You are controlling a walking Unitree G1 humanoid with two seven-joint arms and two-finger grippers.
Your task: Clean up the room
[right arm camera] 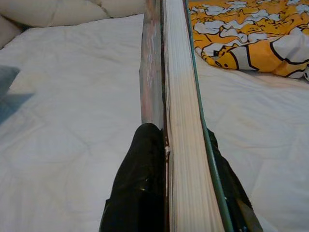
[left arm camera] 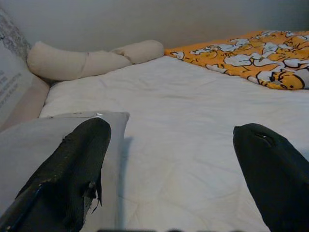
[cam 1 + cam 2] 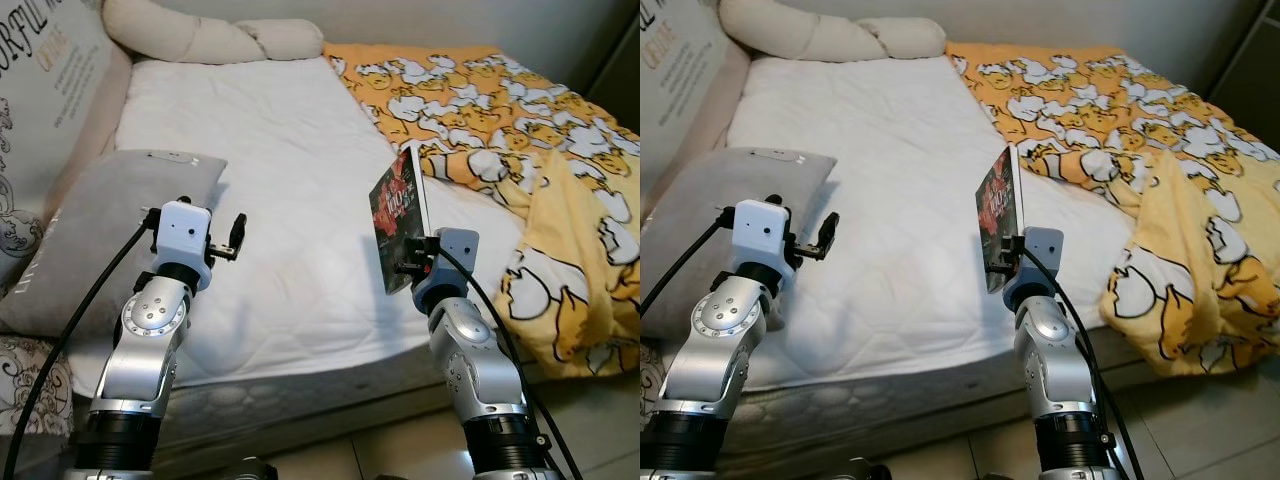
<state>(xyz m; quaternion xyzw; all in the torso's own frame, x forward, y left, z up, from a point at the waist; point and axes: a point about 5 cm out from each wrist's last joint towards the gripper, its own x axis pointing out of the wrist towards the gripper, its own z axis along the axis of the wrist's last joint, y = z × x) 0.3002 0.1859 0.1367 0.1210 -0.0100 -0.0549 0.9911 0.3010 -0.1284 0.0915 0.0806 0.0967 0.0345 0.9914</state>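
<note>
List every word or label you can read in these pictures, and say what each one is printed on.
"...RFUL W..." cut off by the frame edge, on the printed cushion.
A smaller line beneath it: too blurred to read.
Book cover in the right gripper: red lettering, too blurred to read.

head views downward, wrist views along bed (image 3: 280, 200)

one book (image 3: 399, 218), one grey pillow (image 3: 95, 235), one long cream bolster (image 3: 205, 35), one orange cartoon-print blanket (image 3: 520, 140), one printed cushion (image 3: 45, 70) on the left, two grippers, left (image 3: 236, 236) and right (image 3: 408, 262), just one bed (image 3: 270, 200)
</note>
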